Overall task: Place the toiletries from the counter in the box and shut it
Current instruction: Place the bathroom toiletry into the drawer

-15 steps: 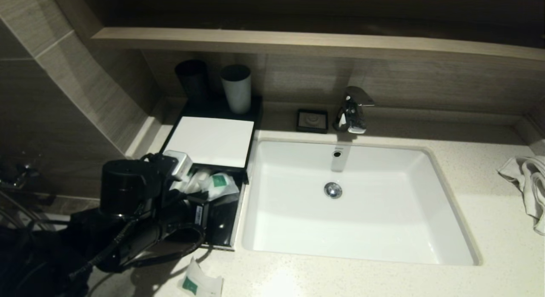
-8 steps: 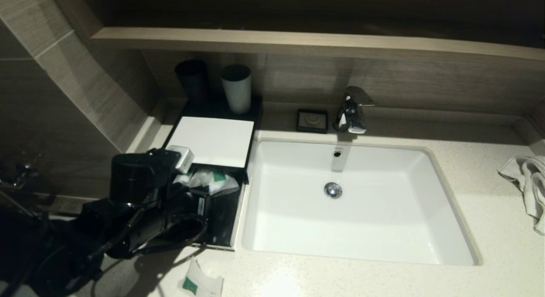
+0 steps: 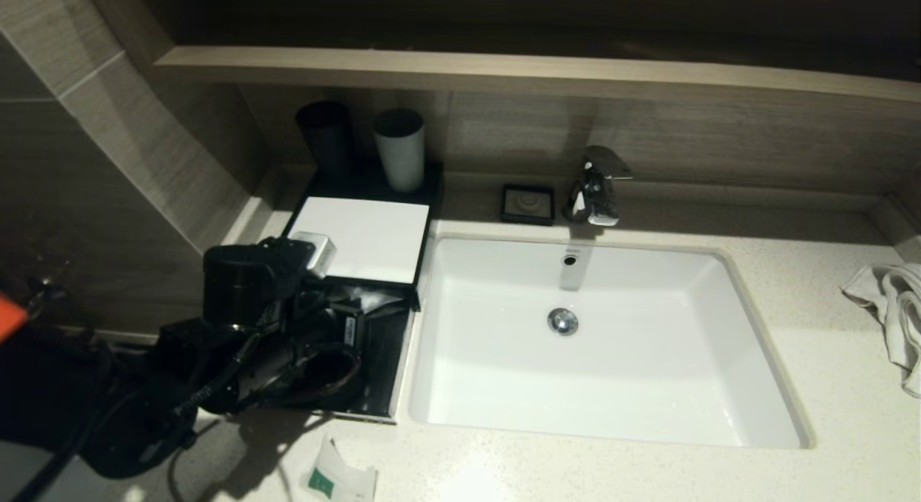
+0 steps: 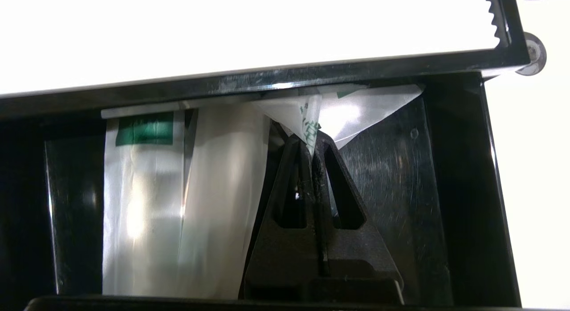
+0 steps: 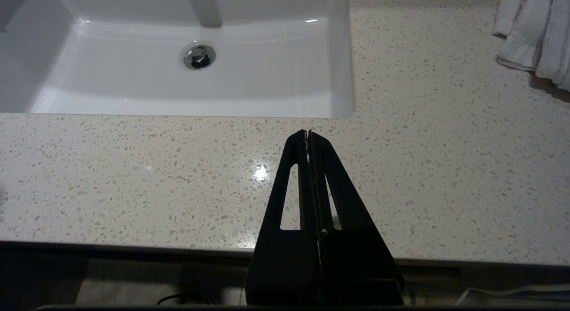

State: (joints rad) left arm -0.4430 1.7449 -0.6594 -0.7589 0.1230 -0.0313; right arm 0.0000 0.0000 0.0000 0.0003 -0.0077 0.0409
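Left gripper (image 4: 311,144), jaws pinched on a packet (image 4: 347,112), reaches inside the box (image 4: 454,190) at the tabletop's left edge, tucking it under the lid (image 3: 360,236). Another sachet (image 3: 338,477) waits at the front edge. Right gripper (image 5: 308,133), jaws closed empty, idles there.

Black triangular claw (image 4: 311,144), slotted fingers; black cables.

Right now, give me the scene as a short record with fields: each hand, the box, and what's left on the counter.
left hand: inside the open box, shut on a sachet
right hand: shut, holding nothing, parked above the counter near the sink
box: black, white lid slid partly back, another sachet inside
left on counter: one packet in front of the box
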